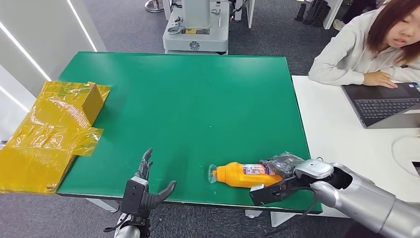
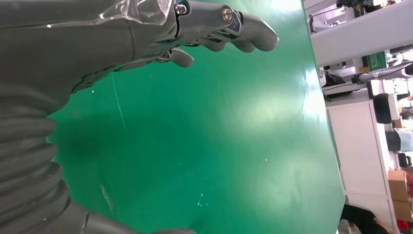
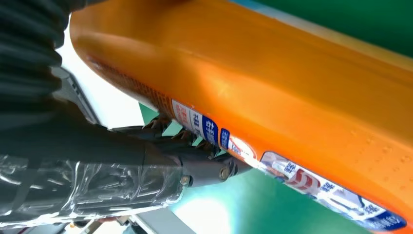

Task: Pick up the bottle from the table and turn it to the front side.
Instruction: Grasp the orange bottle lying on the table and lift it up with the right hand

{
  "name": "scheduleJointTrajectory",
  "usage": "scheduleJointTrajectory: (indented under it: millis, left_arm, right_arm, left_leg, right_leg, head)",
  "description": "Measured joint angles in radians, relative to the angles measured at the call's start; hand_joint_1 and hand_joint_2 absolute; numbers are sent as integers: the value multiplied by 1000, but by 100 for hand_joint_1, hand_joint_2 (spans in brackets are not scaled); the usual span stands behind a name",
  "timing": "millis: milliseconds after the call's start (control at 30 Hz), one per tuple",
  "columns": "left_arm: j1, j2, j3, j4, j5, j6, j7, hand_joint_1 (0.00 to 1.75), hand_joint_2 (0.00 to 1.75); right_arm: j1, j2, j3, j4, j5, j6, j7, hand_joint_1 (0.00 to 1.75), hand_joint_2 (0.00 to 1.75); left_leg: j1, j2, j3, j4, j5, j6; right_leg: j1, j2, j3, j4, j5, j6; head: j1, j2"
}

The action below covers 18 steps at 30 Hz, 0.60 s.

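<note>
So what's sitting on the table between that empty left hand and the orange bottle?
Nothing: in the head view, only bare green table lies between the left hand and the orange bottle.
</note>
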Motion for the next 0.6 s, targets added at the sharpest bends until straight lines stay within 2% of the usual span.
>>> scheduleJointTrajectory:
  millis: [267,600]
  left_arm:
    - [1,0,0,-9,-10,-3,0,0,175]
    - [3,0,0,-20,-14,-3,0,0,175]
  right_arm:
    - [77,-42,-68,-52,-21,-34,16,175,175]
    - [116,-57,-111,-76,-28,-41,17,175,175]
  left_leg:
    - [0,0,0,0,0,0]
    - [0,0,0,0,0,0]
  right_leg:
    - [0,0,0,0,0,0]
    - [0,0,0,0,0,0]
  head:
    - [0,0]
    - [0,0]
